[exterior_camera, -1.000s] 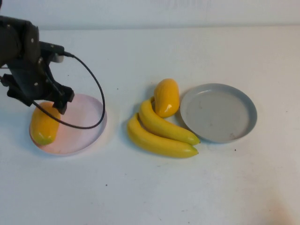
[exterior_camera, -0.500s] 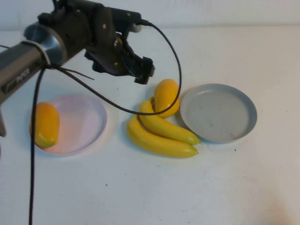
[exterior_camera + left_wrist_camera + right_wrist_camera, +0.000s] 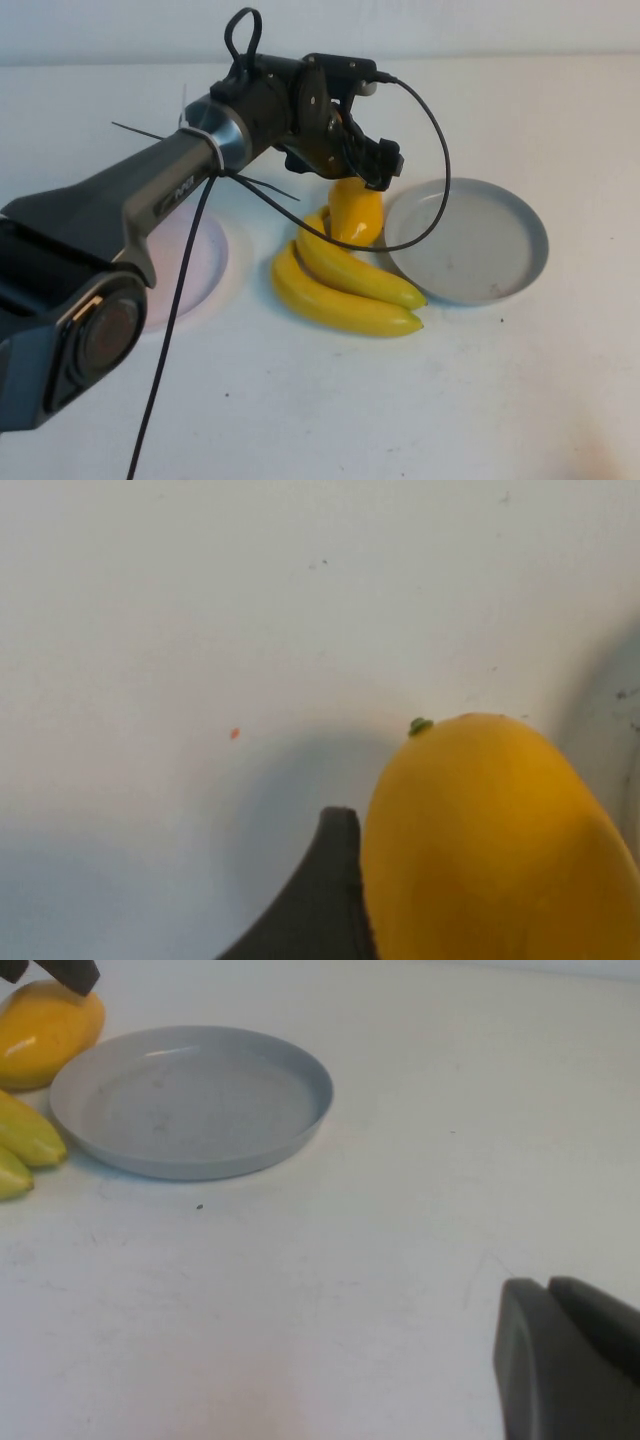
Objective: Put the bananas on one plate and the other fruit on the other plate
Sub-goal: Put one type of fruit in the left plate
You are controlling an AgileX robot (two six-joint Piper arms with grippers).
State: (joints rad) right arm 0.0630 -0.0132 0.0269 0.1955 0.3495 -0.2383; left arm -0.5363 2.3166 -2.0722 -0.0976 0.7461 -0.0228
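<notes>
The left arm has swung across from the pink plate (image 3: 205,262), where a second ago it hung over the first mango, and now its left gripper (image 3: 362,170) sits directly over the second mango (image 3: 355,212) in the middle of the table. That first mango is hidden behind the arm in the high view, so I can't say from here how it lies on the pink plate.

To my eye the step in hand is picking up this second mango. Doing it well means coming straight down with the jaws astride the fat middle of the fruit, not its tapered end, and lifting cleanly, because it leans against the two bananas (image 3: 345,280) just in front of it and a sideways nudge would roll them. The skin looks glossy, so a firm, centred squeeze seems wise.

The jaws stand spread wide and grip nothing yet; in the left wrist view one dark finger (image 3: 325,900) sits right beside the mango's flank, touching or nearly so.

Further right, the grey-blue plate (image 3: 520,215) lies bare, just beside the bananas. The right gripper (image 3: 565,1360) is parked well off to that side, pinched closed and empty.
</notes>
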